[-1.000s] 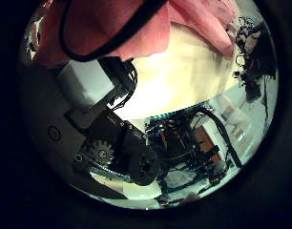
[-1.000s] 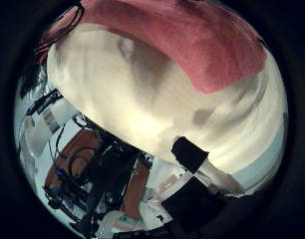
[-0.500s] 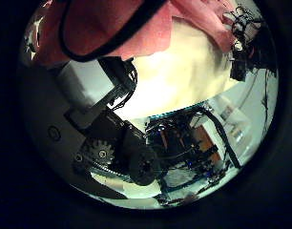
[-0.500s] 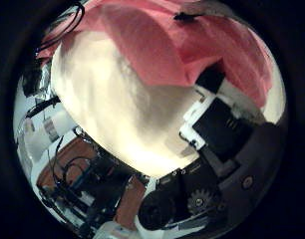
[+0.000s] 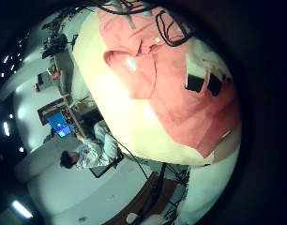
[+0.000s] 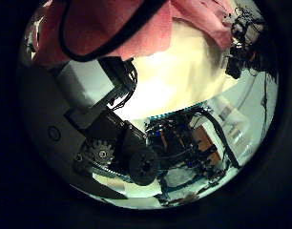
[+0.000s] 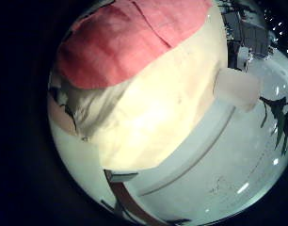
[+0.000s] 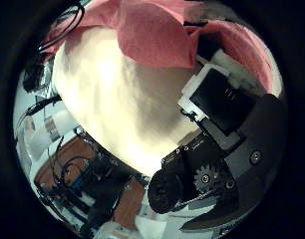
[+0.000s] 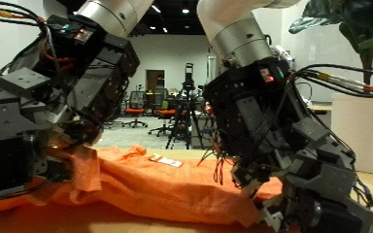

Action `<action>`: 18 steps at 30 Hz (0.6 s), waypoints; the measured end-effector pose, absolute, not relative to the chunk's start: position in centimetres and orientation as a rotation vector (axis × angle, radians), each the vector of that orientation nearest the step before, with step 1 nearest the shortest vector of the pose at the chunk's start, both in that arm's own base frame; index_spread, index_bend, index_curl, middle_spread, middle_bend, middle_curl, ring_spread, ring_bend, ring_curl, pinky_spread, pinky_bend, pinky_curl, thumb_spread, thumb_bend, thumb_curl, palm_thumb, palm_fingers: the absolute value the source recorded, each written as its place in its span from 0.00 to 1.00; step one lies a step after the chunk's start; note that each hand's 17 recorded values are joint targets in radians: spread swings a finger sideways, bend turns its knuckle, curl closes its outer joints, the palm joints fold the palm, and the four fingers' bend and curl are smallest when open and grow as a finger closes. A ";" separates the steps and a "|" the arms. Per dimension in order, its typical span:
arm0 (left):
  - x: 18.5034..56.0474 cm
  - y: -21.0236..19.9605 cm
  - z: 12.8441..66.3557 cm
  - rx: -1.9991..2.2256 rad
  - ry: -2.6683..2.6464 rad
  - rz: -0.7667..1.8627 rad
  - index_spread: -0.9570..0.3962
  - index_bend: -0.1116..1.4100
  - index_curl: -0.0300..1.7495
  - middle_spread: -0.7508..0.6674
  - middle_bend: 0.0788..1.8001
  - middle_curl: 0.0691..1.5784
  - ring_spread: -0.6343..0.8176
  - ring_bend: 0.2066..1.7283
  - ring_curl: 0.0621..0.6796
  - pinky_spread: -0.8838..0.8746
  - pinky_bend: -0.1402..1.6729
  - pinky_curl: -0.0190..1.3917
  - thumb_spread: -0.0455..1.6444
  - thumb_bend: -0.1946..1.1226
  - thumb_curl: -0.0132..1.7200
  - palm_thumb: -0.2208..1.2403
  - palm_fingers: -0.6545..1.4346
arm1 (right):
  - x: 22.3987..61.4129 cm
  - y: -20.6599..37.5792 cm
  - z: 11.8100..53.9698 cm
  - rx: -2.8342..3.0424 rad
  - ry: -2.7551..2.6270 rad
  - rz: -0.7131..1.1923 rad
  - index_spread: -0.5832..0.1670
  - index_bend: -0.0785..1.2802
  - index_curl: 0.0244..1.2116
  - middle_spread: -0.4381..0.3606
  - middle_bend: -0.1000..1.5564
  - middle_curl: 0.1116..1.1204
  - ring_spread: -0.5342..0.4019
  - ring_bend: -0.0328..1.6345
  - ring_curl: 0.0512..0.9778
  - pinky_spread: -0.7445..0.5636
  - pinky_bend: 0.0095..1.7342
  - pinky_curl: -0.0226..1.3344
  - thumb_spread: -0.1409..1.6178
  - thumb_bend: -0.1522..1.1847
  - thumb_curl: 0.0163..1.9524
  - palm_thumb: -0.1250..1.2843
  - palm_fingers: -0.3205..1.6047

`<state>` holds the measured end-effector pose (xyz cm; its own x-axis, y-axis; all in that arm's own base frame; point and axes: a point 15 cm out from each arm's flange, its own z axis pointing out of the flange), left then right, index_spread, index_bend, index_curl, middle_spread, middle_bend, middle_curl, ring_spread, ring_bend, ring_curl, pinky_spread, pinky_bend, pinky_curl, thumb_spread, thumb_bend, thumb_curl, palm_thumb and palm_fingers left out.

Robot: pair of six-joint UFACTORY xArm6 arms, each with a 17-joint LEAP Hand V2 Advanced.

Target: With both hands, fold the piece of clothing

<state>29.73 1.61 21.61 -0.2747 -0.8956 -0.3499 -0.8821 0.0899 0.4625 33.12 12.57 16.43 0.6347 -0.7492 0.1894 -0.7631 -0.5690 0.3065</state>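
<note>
In the outside view an orange cloth lies spread on the pale table. My left hand is low over one end of it, where the cloth is bunched up, and its fingers are curled on the fabric. My right hand is down at the other end, fingers curled into the cloth. The right thumb side palm view shows a raised fold beside a finger. The cloth also shows flat in the left little finger side palm view and the right little finger side palm view.
Bare table lies beside the cloth, with a white box near its edge. Office chairs stand behind the table and a plant stands by my right arm.
The right hand's fingers have curled in towards the palm and come down onto the cloth, lifting a fold. The left hand's view has barely changed.
</note>
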 end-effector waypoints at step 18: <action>28.6 1.4 24.7 1.738 -2.331 -0.912 0.20 0.19 0.51 0.12 0.52 0.37 0.05 0.51 0.64 0.09 0.66 0.34 0.72 0.14 0.16 0.67 0.86 | 34.1 10.5 22.5 2.478 -1.288 0.107 0.31 0.59 0.51 0.14 0.49 0.46 0.12 0.61 0.44 0.07 0.53 0.27 0.42 0.20 0.59 0.85 0.82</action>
